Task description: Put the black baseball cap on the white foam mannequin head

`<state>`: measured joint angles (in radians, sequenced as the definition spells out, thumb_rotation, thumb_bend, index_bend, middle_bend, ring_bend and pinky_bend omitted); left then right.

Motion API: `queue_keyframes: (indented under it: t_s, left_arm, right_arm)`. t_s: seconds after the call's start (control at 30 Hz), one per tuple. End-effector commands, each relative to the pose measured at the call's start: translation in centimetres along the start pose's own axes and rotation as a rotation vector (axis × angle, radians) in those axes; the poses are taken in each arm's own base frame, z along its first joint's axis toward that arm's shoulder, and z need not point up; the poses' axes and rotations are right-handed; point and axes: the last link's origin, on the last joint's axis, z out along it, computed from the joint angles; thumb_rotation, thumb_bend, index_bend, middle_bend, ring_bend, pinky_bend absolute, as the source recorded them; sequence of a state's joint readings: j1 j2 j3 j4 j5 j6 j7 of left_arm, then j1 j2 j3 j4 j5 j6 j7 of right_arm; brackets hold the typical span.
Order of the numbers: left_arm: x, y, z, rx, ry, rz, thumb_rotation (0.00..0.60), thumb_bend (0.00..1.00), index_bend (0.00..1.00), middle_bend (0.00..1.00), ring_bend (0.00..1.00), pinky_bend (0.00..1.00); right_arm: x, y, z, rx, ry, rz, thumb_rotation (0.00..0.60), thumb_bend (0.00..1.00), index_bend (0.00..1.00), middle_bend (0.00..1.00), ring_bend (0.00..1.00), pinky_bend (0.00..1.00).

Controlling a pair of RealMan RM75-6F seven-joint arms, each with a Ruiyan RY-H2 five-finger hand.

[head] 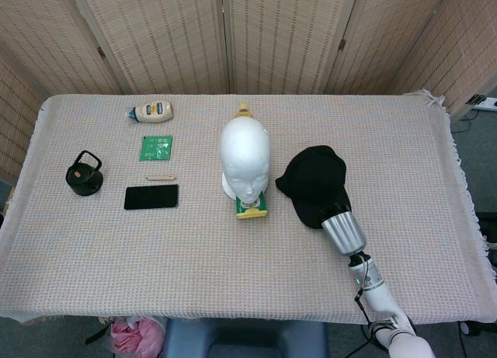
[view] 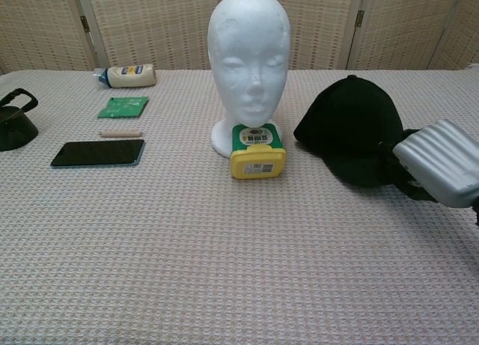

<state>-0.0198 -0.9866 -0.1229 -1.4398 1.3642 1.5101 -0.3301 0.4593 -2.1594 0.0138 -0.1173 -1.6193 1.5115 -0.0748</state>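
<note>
At the far left of the cloth-covered table (head: pixel 404 140) sits a small black kettle (head: pixel 84 174) with its handle up. Right of it lies a dark phone (head: pixel 151 196), flat, with a thin wooden stick (head: pixel 161 177) just behind it and a green packet (head: pixel 156 147) further back. Behind the packet a squeeze bottle (head: pixel 151 110) lies on its side near the table's far edge.

In the middle stands the mannequin head (head: pixel 245 158), upright and bare, face toward the near edge. A yellow tub (view: pixel 257 151) with a green label rests at its base in front, touching or nearly so; in the head view another yellow-topped item (head: pixel 244 107) peeks out behind the head, too hidden to name.

Right of the head, apart from it, is the cap (head: pixel 314 181), crown up, its near side lifted a little off the cloth. The right hand (view: pixel 436 162) has hold of the cap at its near right edge, where the brim is; its fingers are tucked into the black fabric and hard to make out, the silver back of the hand facing up. The forearm runs back to the near right corner. The left hand shows in neither view.
</note>
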Motion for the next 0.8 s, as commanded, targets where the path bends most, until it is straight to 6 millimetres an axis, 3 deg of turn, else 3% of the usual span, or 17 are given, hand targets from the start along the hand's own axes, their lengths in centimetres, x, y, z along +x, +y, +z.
queue_keyframes:
  t_s: [0.03, 0.3, 0.53, 0.8]
  left_arm:
    - [0.0, 0.0, -0.2, 0.000, 0.009, 0.004, 0.600, 0.25, 0.11, 0.00, 0.01, 0.18]
    - [0.0, 0.4, -0.5, -0.009, 0.027, 0.022, 0.600, 0.25, 0.11, 0.00, 0.01, 0.18]
    - [-0.2, 0.4, -0.4, -0.004, 0.022, 0.029, 0.600, 0.25, 0.11, 0.00, 0.01, 0.18]
    - [-0.3, 0.5, -0.5, -0.007, 0.019, 0.033, 0.600, 0.25, 0.11, 0.00, 0.01, 0.18]
  right_arm:
    - [0.9, 1.0, 0.7, -0.072, 0.064, 0.060, 0.600, 0.52, 0.75, 0.71, 0.59, 0.82]
    - [3.2, 4.2, 2.3, -0.216, 0.223, 0.115, 0.600, 0.69, 0.82, 0.77, 0.66, 0.90]
    - [4.9, 6.8, 3.3, -0.257, 0.320, 0.049, 0.600, 0.70, 0.83, 0.77, 0.66, 0.90]
    - [8.7, 9.1, 6.3, -0.225, 0.491, -0.166, 0.600, 0.70, 0.84, 0.79, 0.68, 0.91]
